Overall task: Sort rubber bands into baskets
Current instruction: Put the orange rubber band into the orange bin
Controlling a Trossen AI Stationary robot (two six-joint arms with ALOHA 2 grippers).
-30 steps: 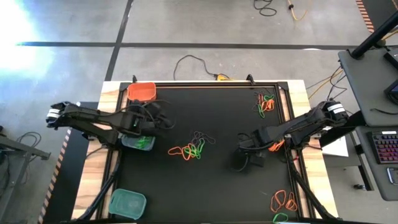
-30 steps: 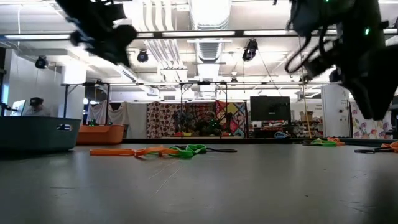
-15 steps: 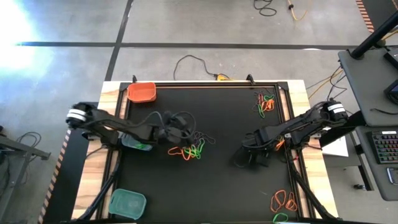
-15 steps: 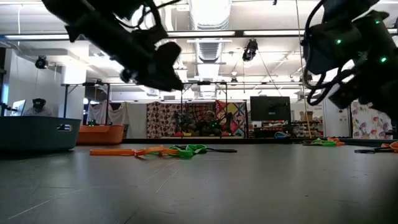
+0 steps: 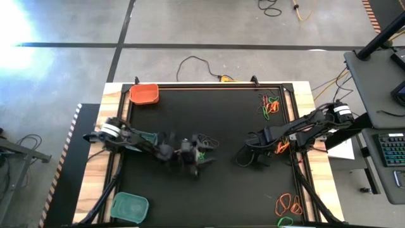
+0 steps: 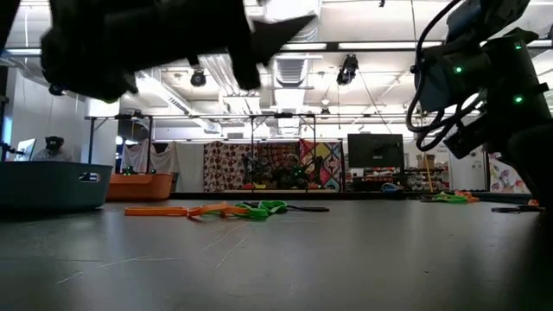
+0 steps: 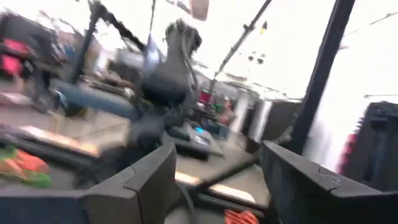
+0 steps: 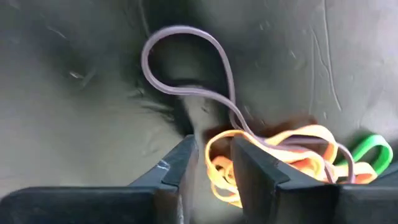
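A tangle of thin orange, green and black elastic rubber bands (image 5: 201, 151) lies near the middle of the black table mat (image 5: 221, 117), well away from the shallow orange plastic basket (image 5: 144, 94) at the mat's far left corner. The left gripper (image 5: 193, 159) hovers over this tangle, fingers spread with nothing between them. Across the mat from the basket, the right gripper (image 8: 211, 158) has its fingers narrowly parted around orange band loops (image 8: 273, 152), with a pale loop (image 8: 186, 59) beyond; whether it grips them I cannot tell.
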